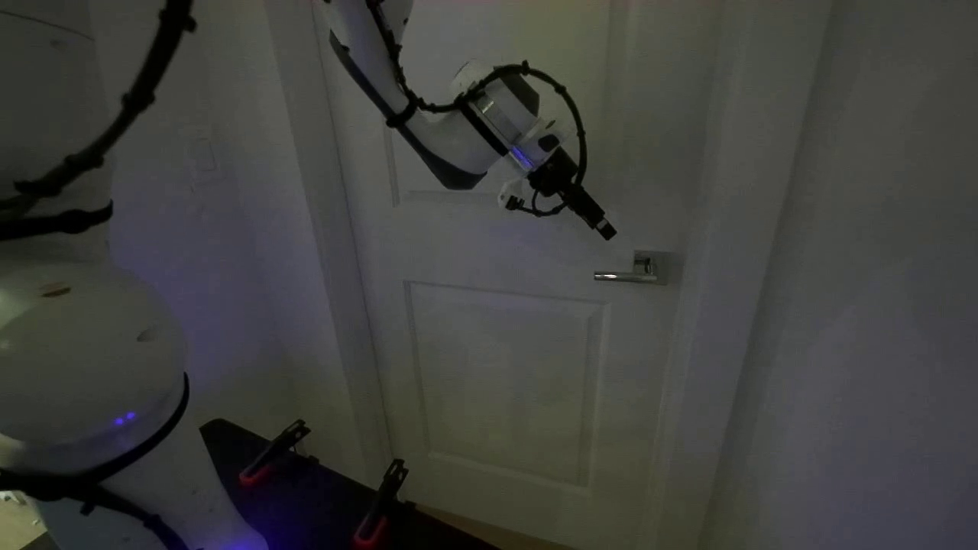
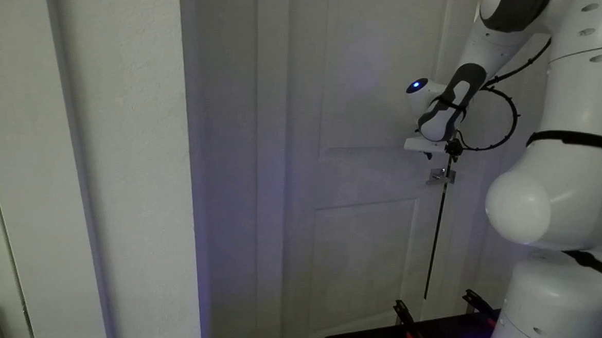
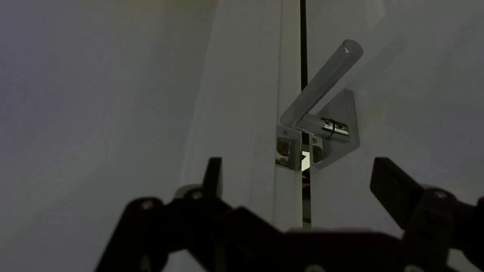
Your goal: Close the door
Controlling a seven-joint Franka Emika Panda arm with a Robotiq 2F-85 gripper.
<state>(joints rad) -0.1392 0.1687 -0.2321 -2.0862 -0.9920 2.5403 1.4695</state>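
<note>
We see the white panelled door (image 1: 500, 252) standing slightly ajar, a narrow dark gap (image 3: 304, 37) separating its edge from the jamb (image 3: 234, 132) and metal strike plate (image 3: 292, 149). Near the door's silver lever handle (image 3: 321, 83), the Robotiq gripper (image 3: 297, 181) has its jaws spread wide, clear of it. In both exterior views we make out two black-and-red clamps (image 1: 386, 493) on a black tabletop (image 1: 321, 504).
</note>
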